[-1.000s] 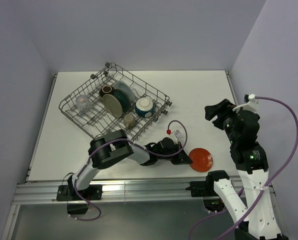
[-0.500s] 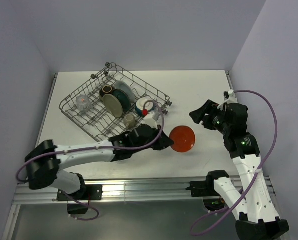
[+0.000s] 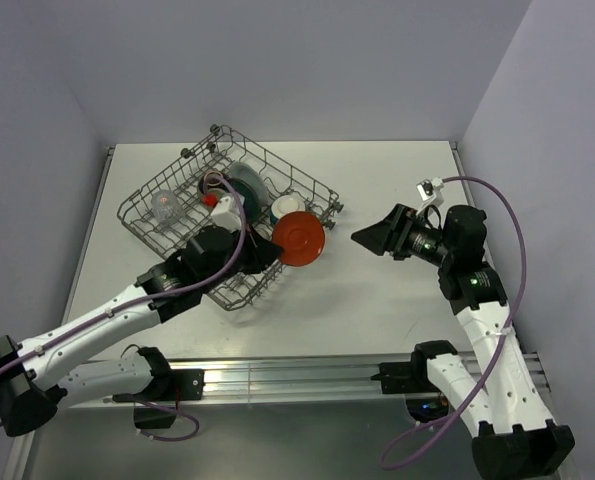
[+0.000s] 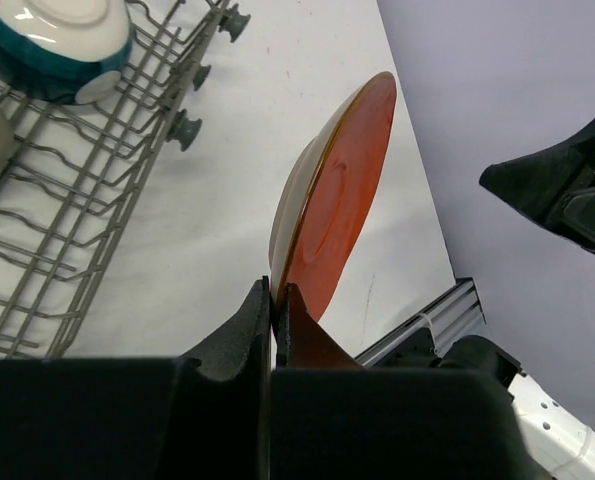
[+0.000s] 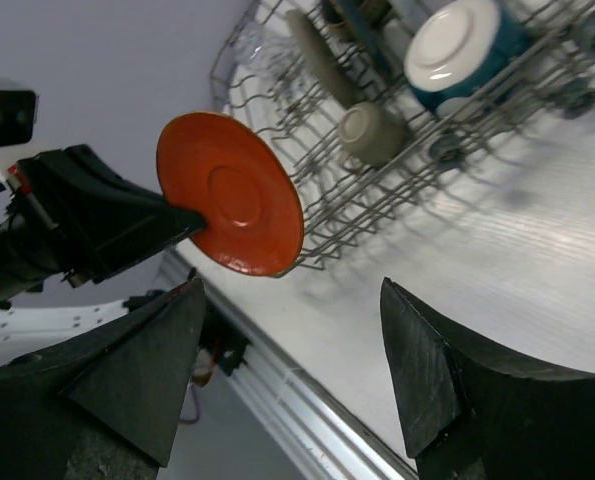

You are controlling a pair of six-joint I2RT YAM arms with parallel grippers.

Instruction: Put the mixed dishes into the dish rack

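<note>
The left end effector [image 3: 273, 249] is clamped shut on the rim of the red saucer [image 3: 298, 238], which is held roughly flat and juts out beyond the fingertips toward the right arm. It hangs at the near right corner of the rack [image 3: 155, 183]; the free slots lie to its left and farther back. Whether it is clear of the wires is hard to tell, though it probably is. The right end effector [image 3: 369, 240] is spread wide and empty, over the table [image 3: 397, 180].
</note>
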